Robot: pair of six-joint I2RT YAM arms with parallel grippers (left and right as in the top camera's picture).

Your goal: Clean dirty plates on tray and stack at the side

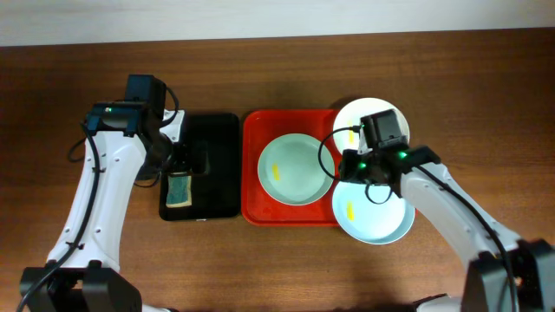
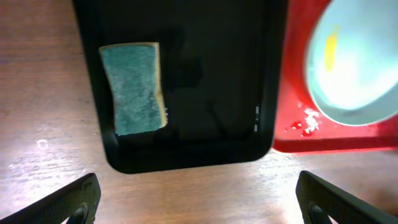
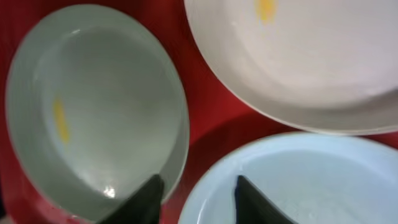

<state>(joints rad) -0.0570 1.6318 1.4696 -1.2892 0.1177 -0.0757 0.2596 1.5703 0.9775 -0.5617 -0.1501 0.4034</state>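
The red tray (image 1: 251,173) holds a pale green plate (image 1: 295,169) with a yellow smear. A white plate (image 1: 351,117) overlaps the tray's back right corner. A pale blue plate (image 1: 373,221) hangs over its front right edge. My right gripper (image 3: 198,199) straddles the blue plate's (image 3: 311,180) rim. One finger (image 3: 146,202) is over the green plate (image 3: 93,106) and the other is inside the blue one. A gap of red tray (image 3: 211,118) still shows beside the rim. My left gripper (image 2: 199,205) is wide open above the black tray, holding nothing.
A black tray (image 1: 217,165) lies left of the red one, with a green-and-yellow sponge (image 1: 179,189) at its front left. In the left wrist view the sponge (image 2: 134,87) lies ahead of the open fingers. Brown wood surrounds both trays.
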